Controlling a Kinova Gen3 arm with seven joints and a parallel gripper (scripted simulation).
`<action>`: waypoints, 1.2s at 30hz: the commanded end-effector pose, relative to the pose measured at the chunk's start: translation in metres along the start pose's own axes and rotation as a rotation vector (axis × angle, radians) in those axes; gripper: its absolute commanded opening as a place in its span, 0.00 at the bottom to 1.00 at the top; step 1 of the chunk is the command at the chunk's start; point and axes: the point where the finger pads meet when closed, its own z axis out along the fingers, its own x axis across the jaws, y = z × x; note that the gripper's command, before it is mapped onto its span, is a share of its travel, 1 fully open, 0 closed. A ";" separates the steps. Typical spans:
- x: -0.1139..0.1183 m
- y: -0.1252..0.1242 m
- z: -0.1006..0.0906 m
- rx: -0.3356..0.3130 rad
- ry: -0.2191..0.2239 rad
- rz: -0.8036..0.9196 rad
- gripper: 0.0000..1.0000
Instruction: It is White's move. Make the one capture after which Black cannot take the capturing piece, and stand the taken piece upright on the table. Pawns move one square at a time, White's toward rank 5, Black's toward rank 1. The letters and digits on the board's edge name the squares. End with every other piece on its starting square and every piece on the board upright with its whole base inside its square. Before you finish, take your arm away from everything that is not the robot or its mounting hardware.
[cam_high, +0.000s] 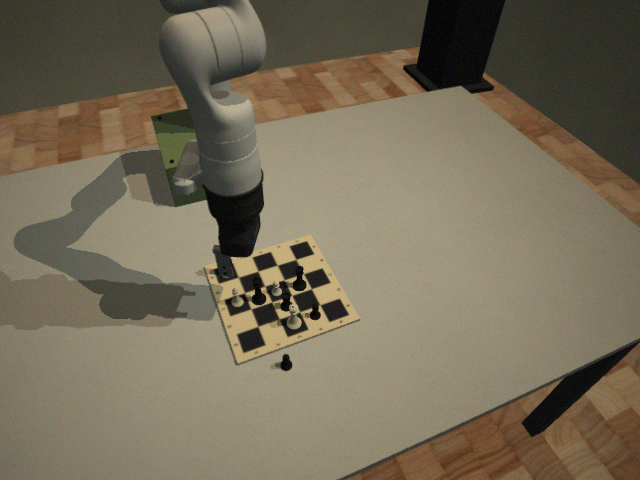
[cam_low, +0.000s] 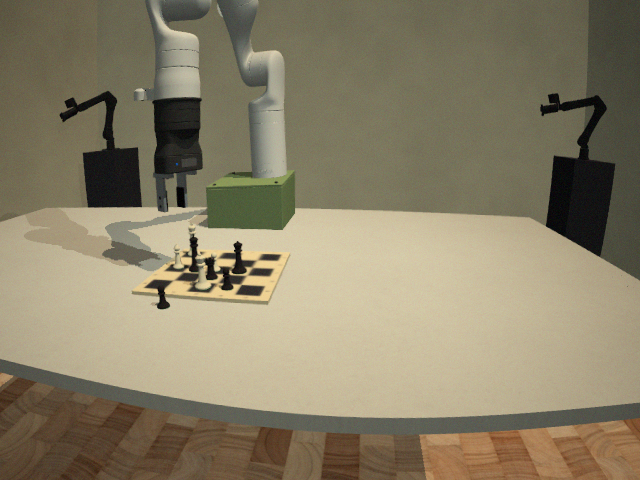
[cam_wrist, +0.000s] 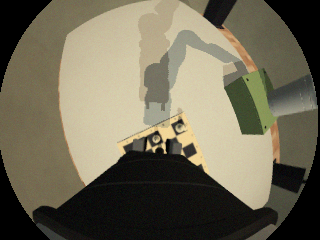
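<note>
Jaws: partly open, fingers (cam_low: 163, 195) parallel and pointing straight down, a visible gap between them and nothing in it. They hang well above the chessboard (cam_high: 247, 356), over the board corner that faces the green base block (cam_low: 250, 204) of the arm (cam_high: 227, 134). No contact with any piece.

Board: lies flat on the bench (cam_high: 439, 217), in from all edges, between the bench edge that carries the base block and the opposite long edge.

Taken piece: one black pawn (cam_high: 285, 362) is off the board, upright on the bench, just beside the board edge that faces away from the base block and apart from it. Exterior view confirms it standing (cam_low: 162, 298).

On the board, all upright as far as can be seen:
- white pawn (cam_high: 236, 298) near the board's side edge below the jaws;
- tall black piece (cam_high: 257, 291) just beside it;
- small white piece (cam_high: 276, 288);
- tall black piece (cam_high: 299, 279) further along;
- black piece (cam_high: 285, 301) mid-board;
- tall white piece (cam_high: 293, 317);
- black pawn (cam_high: 314, 312) beside that.

Exterior view also shows a white piece (cam_low: 191, 227) at the far board corner; in the top view the wrist hides it. Square letters and digits are too small to read. Wrist view: mostly the bench top, with the gripper body and part of the board.
</note>
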 end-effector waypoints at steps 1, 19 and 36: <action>-0.001 0.000 0.000 -0.001 -0.002 0.000 0.73; 0.000 0.000 0.012 0.000 -0.002 -0.001 0.73; 0.000 0.000 0.035 0.000 -0.002 -0.001 0.73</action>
